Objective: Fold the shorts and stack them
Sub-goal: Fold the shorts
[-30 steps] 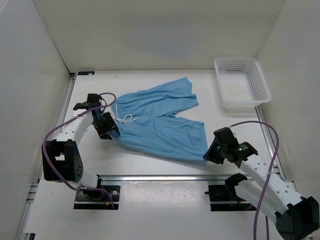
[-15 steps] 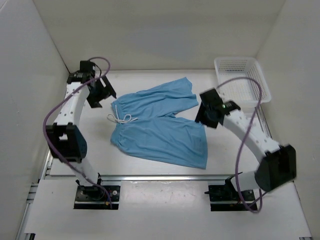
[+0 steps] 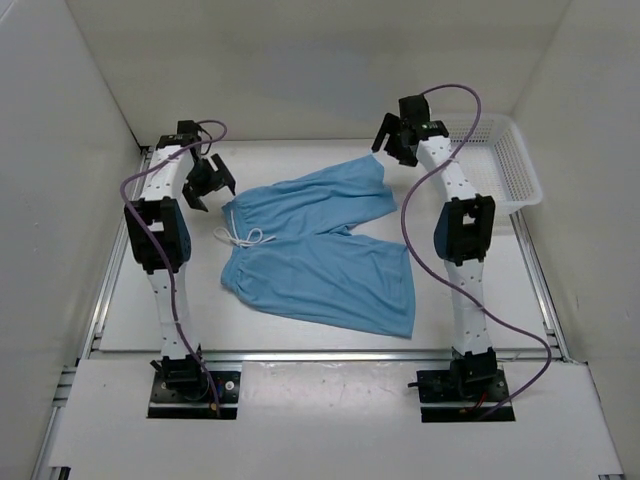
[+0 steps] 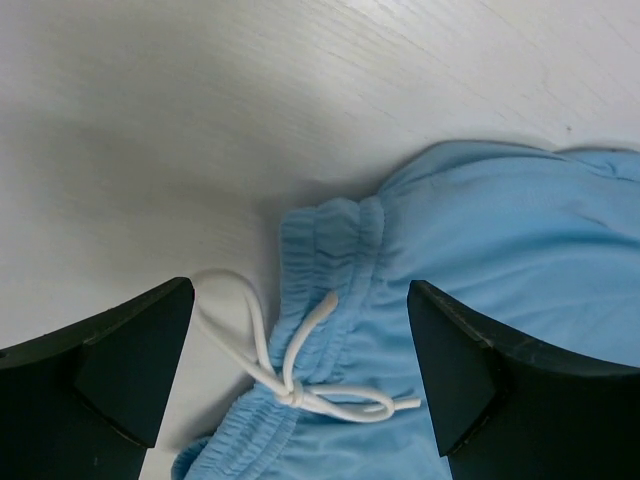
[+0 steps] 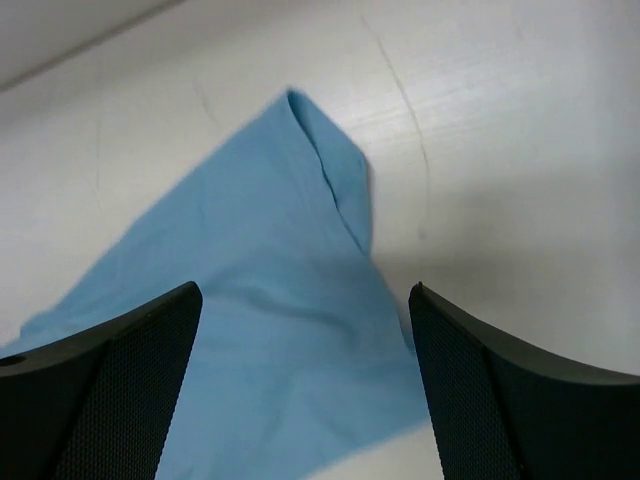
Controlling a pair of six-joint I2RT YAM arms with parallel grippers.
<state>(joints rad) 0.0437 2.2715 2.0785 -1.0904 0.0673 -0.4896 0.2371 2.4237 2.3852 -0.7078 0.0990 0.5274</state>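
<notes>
2 arms reach across to the far side of the bench [image 3: 300, 330], where 1 pair of sky-blue shorts [image 3: 320, 260] lies spread flat at the middle, with the waist to the left and 2 legs running right. The left fingers [image 3: 208, 186] hang spread wide and empty above the far end of the gathered waistband [image 4: 335, 240], just beyond the white drawstring [image 4: 300, 385]. The right fingers [image 3: 393, 145] are likewise released and holding nothing, poised over the hem corner of the far leg [image 5: 330, 160]. A white mesh basket [image 3: 520, 190] stands at the far right, apart from the cloth. The step in hand looks like a lengthwise fold. To do it well, both sets of fingers should descend together and pinch the full thickness of fabric at those 2 far corners. The left grip should stay clear of the drawstring loops. The edge should be kept lightly taut between the arms, then carried toward the near side so that leg lies on leg with hems matched. Compared with 1 second ago, both arms have left the near waist corner and near hem, where their fingers were close together low at the cloth, and have swung to the far edge and opened. The shorts lie much as before.
</notes>
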